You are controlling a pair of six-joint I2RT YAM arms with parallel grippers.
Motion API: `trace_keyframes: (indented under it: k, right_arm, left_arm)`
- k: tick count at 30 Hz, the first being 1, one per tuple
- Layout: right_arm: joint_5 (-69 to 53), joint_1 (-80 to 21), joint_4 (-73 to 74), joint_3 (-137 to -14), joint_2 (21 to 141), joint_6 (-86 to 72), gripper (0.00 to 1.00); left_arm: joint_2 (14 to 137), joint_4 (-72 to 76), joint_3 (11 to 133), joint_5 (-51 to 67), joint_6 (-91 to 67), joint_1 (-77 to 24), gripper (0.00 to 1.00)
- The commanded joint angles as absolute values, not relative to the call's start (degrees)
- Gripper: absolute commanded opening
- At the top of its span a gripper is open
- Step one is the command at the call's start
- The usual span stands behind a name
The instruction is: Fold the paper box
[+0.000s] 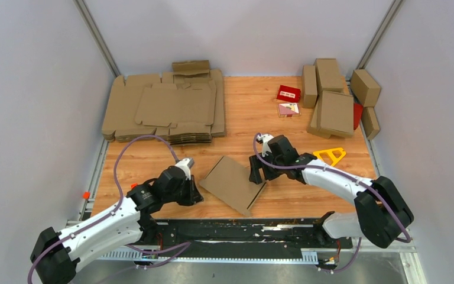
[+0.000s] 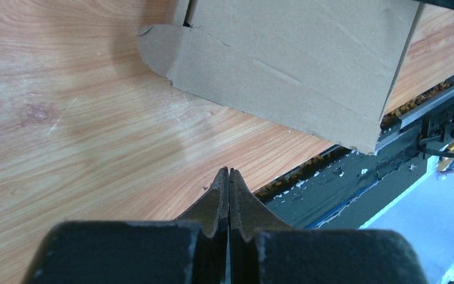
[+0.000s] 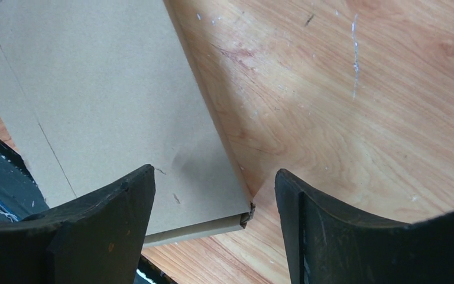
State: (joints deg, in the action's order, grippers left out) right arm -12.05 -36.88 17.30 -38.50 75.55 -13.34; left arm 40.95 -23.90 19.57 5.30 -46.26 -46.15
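Paper box (image 1: 232, 183) is seen lying on desk (image 1: 245, 112). L tool (image 2: 229, 173) is pressed fully together w/ nothing held. R tool (image 3: 214, 174) is spread wide over a box corner.

Box (image 1: 232, 183): brown cardboard, matt, creased along score lines. Worktop (image 1: 254, 106): pale wood grain, smooth, slight sheen, fine white scratches. Right gripper (image 3: 214, 180): black, matt, probably plastic, edges scuffed. Blank pile (image 1: 165, 109): same matt cardboard. Near rail (image 1: 242, 228): black, coating chipped.
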Motion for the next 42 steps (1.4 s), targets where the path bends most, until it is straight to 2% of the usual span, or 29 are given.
trace_keyframes:
  k: [1,6,10,19,22,32,42]
  right_arm:
    - [-11.3,-38.0,16.7,-41.4,76.4,-12.2,0.74]
    - [-8.5,-39.9,18.2,-42.0,76.0,-11.8,0.77]
    - [-3.8,-43.1,22.1,-43.6,73.3,-11.3,0.75]
    - [-4.2,-53.9,21.5,-45.6,74.1,-11.7,0.50]
    - [-6.3,-55.7,19.0,-45.1,77.0,-12.3,0.45]
    - [-7.4,-56.6,15.7,-44.5,84.9,-13.1,0.43]
    - [-1.1,-54.9,22.3,-48.7,78.3,-11.8,0.41]
  left_arm:
    - [38.9,-25.3,23.5,3.3,-47.2,-46.3,0.00]
    - [38.9,-28.9,25.7,4.5,-46.6,-46.3,0.00]
    - [39.2,-32.2,27.1,4.3,-46.2,-46.3,0.00]
    - [39.6,-33.1,27.1,4.6,-46.3,-46.4,0.00]
    - [39.3,-32.5,26.6,4.7,-46.6,-46.4,0.00]
    - [39.0,-29.3,22.9,6.0,-49.0,-46.4,0.00]
    - [41.1,-22.9,18.1,7.3,-50.1,-47.0,0.00]
